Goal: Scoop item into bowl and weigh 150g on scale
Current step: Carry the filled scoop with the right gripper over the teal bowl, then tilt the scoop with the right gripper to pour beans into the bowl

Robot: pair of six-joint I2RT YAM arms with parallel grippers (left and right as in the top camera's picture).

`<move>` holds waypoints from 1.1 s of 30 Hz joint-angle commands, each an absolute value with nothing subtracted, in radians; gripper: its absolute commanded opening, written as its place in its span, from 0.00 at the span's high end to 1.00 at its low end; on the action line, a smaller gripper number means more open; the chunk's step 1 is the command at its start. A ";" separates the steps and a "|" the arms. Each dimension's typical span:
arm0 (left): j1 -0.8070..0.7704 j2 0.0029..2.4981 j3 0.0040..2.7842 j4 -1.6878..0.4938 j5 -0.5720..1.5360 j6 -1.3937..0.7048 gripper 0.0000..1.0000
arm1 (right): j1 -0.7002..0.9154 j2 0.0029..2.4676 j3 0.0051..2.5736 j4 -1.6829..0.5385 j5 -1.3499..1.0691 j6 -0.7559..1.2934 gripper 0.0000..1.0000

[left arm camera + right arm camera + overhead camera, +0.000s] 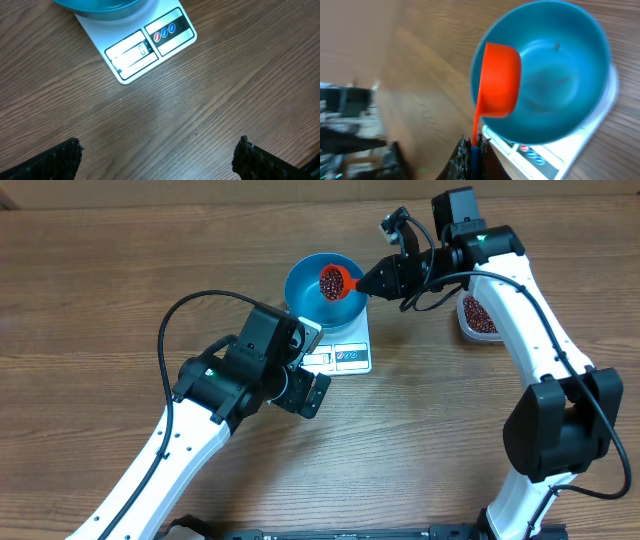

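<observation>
Right wrist view shows our right gripper point(473, 152) pinched tight on the handle of the orange scoop point(500, 75), the blue bowl point(570, 50) on the scale point(560, 152) just past it. Only overhead do we see beans point(329, 279) in the scoop. Our left gripper point(157, 162) gapes wide, holding nothing, the scale just ahead of it.

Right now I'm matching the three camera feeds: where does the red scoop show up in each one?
Overhead: red scoop upper centre, holding beans above the blue bowl.
Left wrist: not in it.
Right wrist: centre, over the bowl's left rim.
Shared landmark: the blue bowl on the white scale, in all three.
</observation>
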State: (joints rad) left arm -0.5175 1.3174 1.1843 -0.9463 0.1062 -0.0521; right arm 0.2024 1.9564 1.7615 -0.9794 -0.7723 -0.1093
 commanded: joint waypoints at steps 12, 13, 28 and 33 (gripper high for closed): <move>-0.522 1.314 1.187 -0.945 0.123 -0.051 0.00 | 0.315 1.884 1.803 -0.959 -0.433 -0.096 0.96; -0.522 1.314 1.187 -0.945 0.123 -0.051 0.00 | 0.322 1.881 1.803 -0.958 -0.405 -0.096 0.96; -0.522 1.314 1.187 -0.945 0.123 -0.051 0.00 | 0.381 1.870 1.861 -0.959 -0.250 -0.105 0.96; -0.522 1.314 1.187 -0.945 0.123 -0.051 0.00 | 0.423 1.866 1.861 -0.981 -0.160 -0.133 0.96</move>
